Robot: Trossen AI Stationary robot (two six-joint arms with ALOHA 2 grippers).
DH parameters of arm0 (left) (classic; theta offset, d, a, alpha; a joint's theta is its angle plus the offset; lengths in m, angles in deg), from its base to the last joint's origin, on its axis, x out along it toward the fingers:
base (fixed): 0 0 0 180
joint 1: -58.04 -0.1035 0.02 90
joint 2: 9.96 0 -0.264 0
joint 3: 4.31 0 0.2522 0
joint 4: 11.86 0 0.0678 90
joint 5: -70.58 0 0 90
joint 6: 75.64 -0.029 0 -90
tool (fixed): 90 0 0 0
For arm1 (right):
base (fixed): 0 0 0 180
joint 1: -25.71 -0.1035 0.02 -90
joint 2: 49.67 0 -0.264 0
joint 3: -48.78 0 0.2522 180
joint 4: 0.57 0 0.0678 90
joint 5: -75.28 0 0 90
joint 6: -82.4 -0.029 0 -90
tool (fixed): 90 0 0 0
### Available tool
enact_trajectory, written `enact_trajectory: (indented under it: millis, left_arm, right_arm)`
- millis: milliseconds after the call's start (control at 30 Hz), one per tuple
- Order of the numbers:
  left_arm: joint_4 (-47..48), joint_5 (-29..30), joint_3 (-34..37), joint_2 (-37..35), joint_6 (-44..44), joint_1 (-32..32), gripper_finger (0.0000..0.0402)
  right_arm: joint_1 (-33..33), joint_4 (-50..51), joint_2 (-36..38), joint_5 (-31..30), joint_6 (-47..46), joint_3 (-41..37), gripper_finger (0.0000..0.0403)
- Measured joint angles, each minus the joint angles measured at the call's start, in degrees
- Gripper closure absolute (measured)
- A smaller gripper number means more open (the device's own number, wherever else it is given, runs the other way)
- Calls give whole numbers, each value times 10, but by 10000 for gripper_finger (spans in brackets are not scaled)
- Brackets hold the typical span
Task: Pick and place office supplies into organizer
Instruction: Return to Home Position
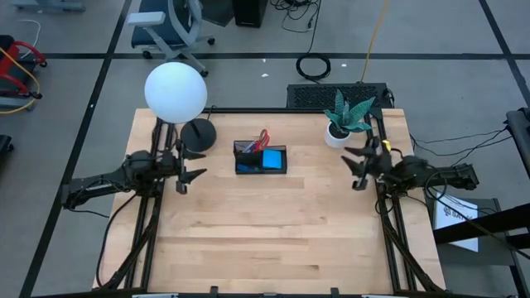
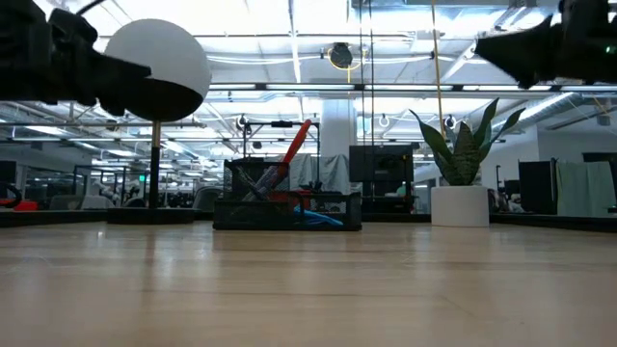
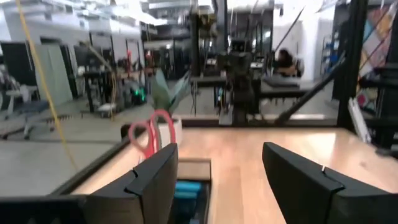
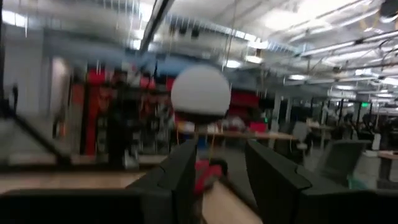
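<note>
The organizer is sitting at the back middle of the bench, its long axis running side to side between the two arms. The scissors are standing in its taller section with the red handles sticking up, and the blue pad is lying in the lower one. No loose supplies are showing on the bare wood, so the sorting looks finished and only the arms' retreat to rest seems left. The left pincer is hovering above the bench just left of the organizer, fingers spread and holding nothing. The right pincer is hanging on the opposite side, likewise spread and empty, and somewhat farther off, so the left arm is the nearer one. The lamp is standing close behind the left pincer and the plant close behind the right one. Pulling back likely calls for keeping clear of those two. Nothing is lying between either pincer and the organizer.
</note>
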Motion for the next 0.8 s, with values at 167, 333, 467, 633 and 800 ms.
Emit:
enact_trajectory:
  millis: [167, 333, 467, 633, 800]
  left_arm:
    - [50, 41, 0, 1, 0, 0, 158]
    - [52, 56, 0, 5, -7, 4, 158]
    - [52, 57, 0, 6, -7, 11, 158]
    - [53, 57, 0, 6, 2, 17, 158]
    - [53, 57, 0, 6, 3, 17, 158]
  right_arm:
    - [0, 103, 0, -3, 16, -1, 271]
    - [0, 171, 0, -50, 3, 0, 271]
    - [0, 176, -1, -60, -2, -1, 271]
    - [0, 179, -1, -60, -2, -1, 271]
    - [0, 180, -1, -60, 2, -1, 271]
